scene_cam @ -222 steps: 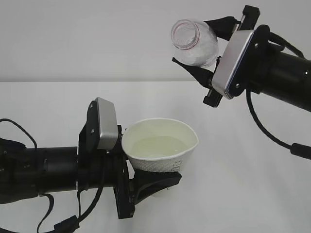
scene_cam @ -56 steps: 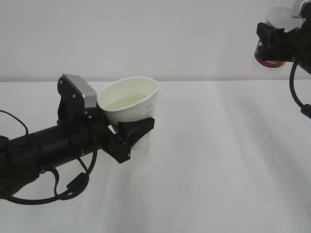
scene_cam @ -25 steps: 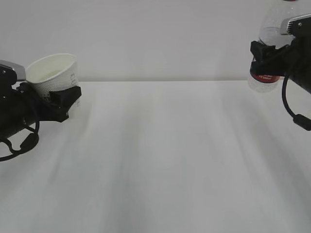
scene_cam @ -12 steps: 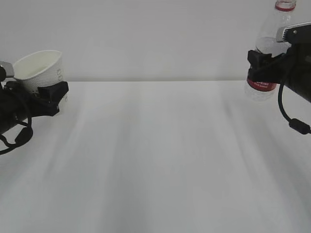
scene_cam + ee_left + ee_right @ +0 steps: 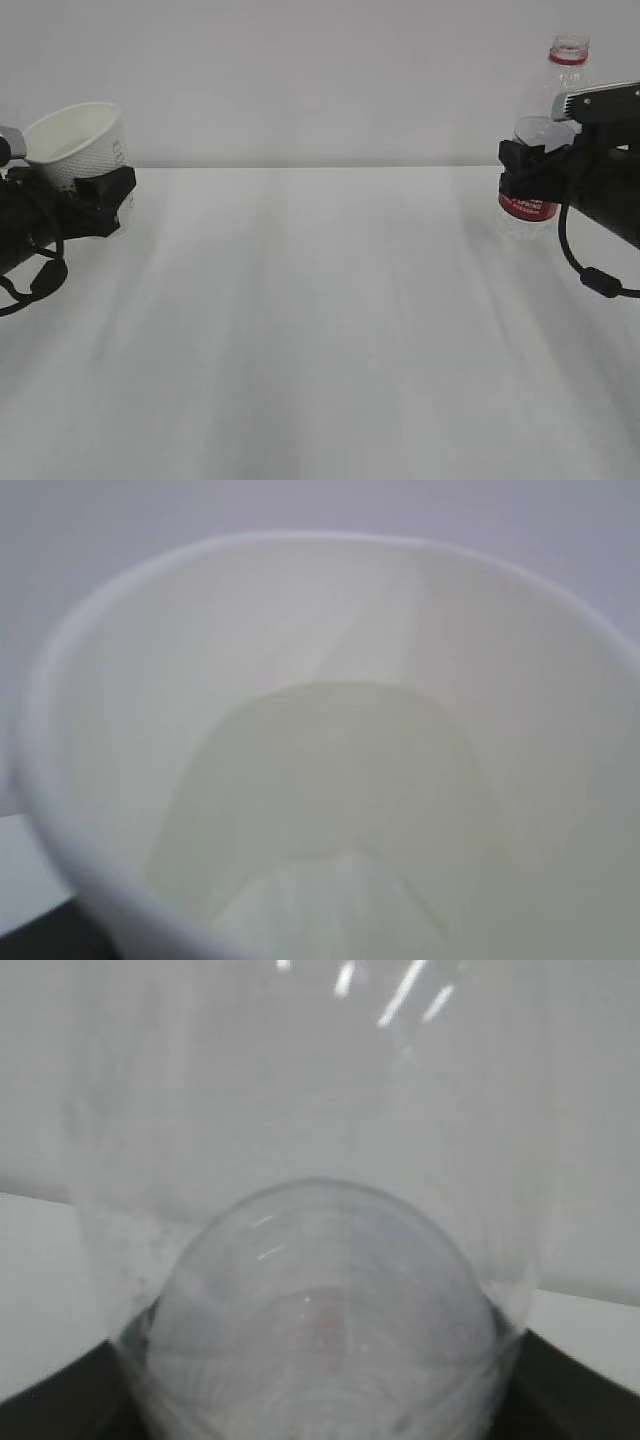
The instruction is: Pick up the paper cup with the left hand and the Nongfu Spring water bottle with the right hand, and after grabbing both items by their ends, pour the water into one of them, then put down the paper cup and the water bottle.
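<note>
Your left gripper (image 5: pixel 95 195) is clamped around the paper cup (image 5: pixel 78 140) at the far left edge of the white table (image 5: pixel 320 330), black fingers (image 5: pixel 105 190) wrapping the cup's lower wall. The cup stands close to upright, its open mouth tipped slightly toward the left edge of the table, and whether its base touches the surface cannot be told. From your left wrist camera, the cup's cream interior (image 5: pixel 330 760) fills the frame, with a pale pool of water (image 5: pixel 330 810) lying in the bottom.

At the far right edge, your right gripper (image 5: pixel 530 175) is closed on the Nongfu Spring water bottle (image 5: pixel 545 140), gripping it just above the red label (image 5: pixel 528 207). The bottle stands upright with no cap on, the red neck ring (image 5: pixel 569 58) well above the gripper. Its clear base sits at or just over the tabletop; contact cannot be judged. Your right wrist camera looks straight into the clear ribbed bottle wall (image 5: pixel 320 1340).

Cup and bottle are well apart, at opposite sides of the table.
</note>
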